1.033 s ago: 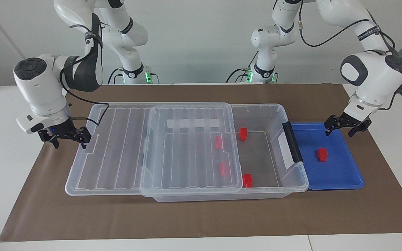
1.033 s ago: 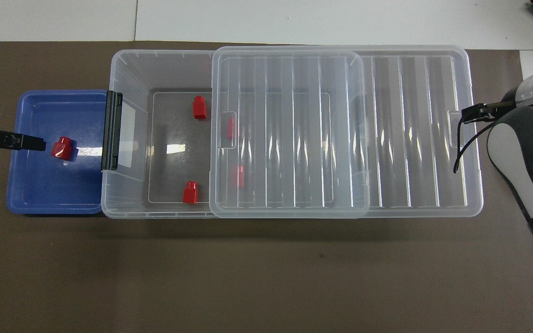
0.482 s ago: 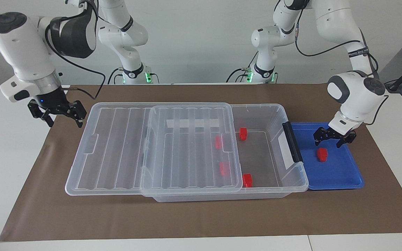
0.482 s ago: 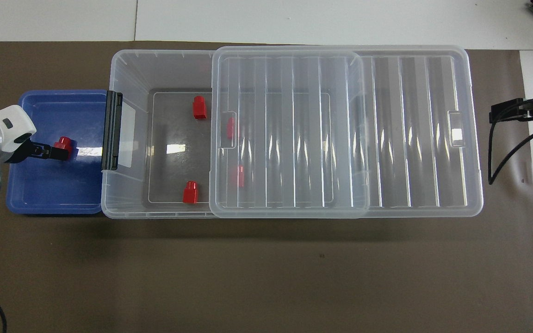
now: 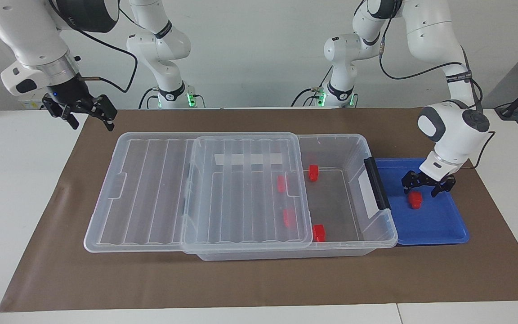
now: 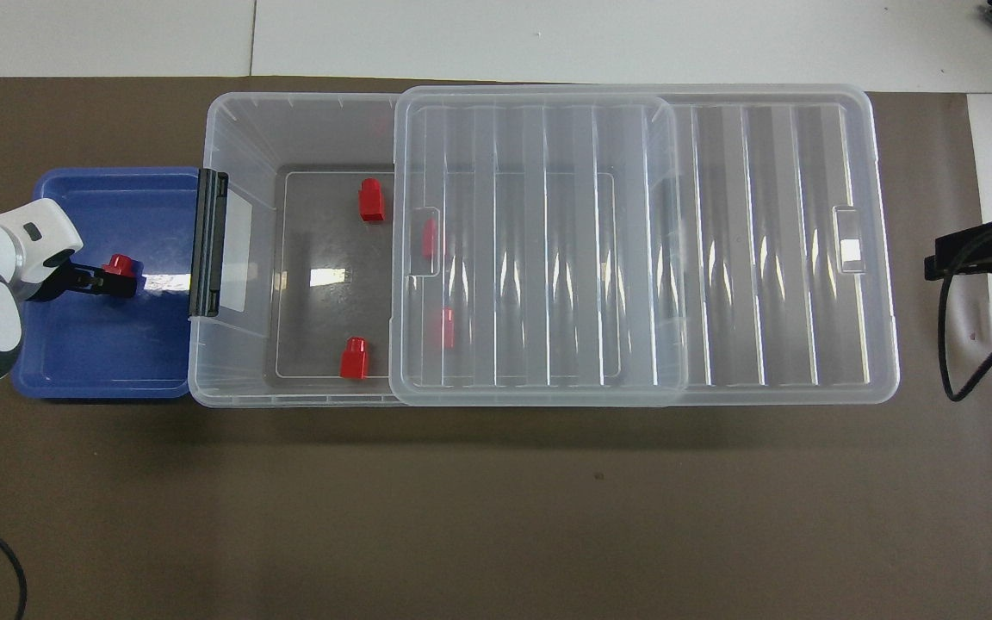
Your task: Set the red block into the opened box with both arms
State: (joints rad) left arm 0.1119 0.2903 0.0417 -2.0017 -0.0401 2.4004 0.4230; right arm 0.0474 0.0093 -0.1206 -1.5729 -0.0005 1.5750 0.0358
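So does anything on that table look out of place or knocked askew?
Only the lid: it sits slid along the box toward the right arm's end, overhanging there and leaving the tray end uncovered. Nothing looks spilled or broken.

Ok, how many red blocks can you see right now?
5. One red block lies in the blue tray under the left gripper. Four are in the box: two uncovered, two under the slid-back lid. None seem hidden.
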